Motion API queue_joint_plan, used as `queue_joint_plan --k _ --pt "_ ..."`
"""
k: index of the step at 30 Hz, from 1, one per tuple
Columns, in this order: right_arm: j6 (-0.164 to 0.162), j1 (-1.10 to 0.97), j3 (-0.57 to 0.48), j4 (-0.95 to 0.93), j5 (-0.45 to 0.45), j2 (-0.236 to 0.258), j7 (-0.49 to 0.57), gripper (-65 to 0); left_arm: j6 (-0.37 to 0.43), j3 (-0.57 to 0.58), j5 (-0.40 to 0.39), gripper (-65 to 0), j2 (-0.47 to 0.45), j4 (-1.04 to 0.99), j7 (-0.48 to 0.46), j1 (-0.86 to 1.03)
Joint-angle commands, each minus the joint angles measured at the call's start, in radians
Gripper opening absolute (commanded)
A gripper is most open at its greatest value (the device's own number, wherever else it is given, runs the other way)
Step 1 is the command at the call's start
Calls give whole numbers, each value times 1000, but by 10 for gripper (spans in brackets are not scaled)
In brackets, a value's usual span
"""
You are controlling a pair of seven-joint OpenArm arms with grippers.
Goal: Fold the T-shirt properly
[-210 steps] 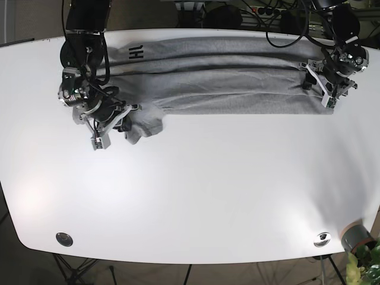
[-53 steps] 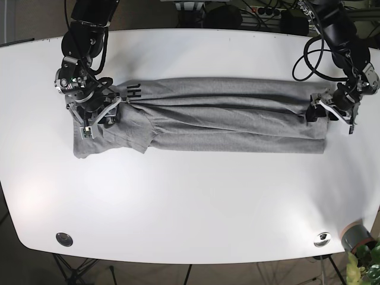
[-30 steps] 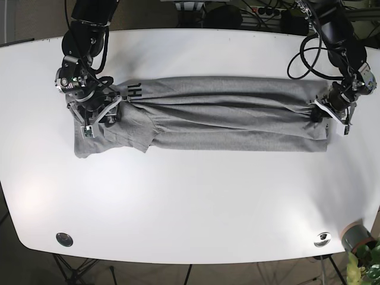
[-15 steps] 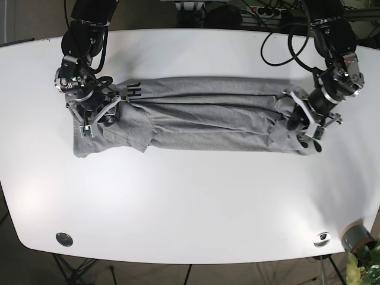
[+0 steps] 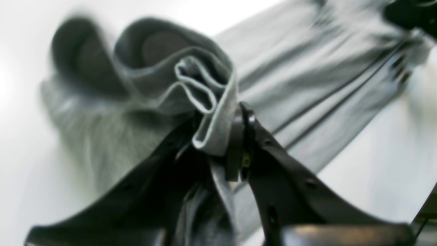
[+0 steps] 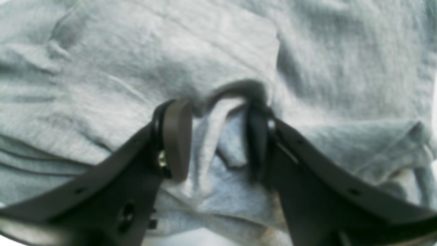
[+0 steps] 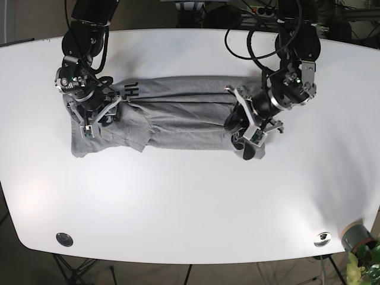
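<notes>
A long grey cotton T-shirt (image 7: 178,116) is lying in a folded band across the upper middle of the white oval table (image 7: 190,208) in the base view, its dark printed lettering (image 7: 132,91) sitting near the upper left of the frame. In that view the black left gripper (image 7: 244,135) is sitting just right of centre, gathering the shirt's right end into a bunched lump, while the black right gripper (image 7: 95,113) is pressing down on the cloth at the left end. The base view is too distant to show how either pincer is standing. The left wrist view is supplying that detail: the left gripper (image 5: 222,136) is pinching a rolled, looping hem of the T-shirt (image 5: 300,78) tightly between its two pads, lifted above the blurred fabric stretching toward the upper right. The right wrist view is showing the right gripper (image 6: 218,136) standing partly parted, its brown pad (image 6: 175,136) and darker opposite finger straddling a raised ridge of the T-shirt (image 6: 136,65) with wrinkled cloth filling the frame.
</notes>
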Motion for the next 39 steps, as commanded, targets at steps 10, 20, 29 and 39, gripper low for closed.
queue_joint_plan --k 10,20,29,39 --pt "5 12 4 20 12 5 19 -396 90 116 -16 -461 -11 -43 -18 -51" --pt "5 13 0 20 12 5 19 -396 91 239 104 -303 -12 17 -17 -51" --pt "5 16 4 20 32 5 19 -396 88 217 184 -304 -12 126 -18 -44" --pt "-4 24 133 92 264 15 -31 -384 87 -77 66 -304 -6 115 -18 -19"
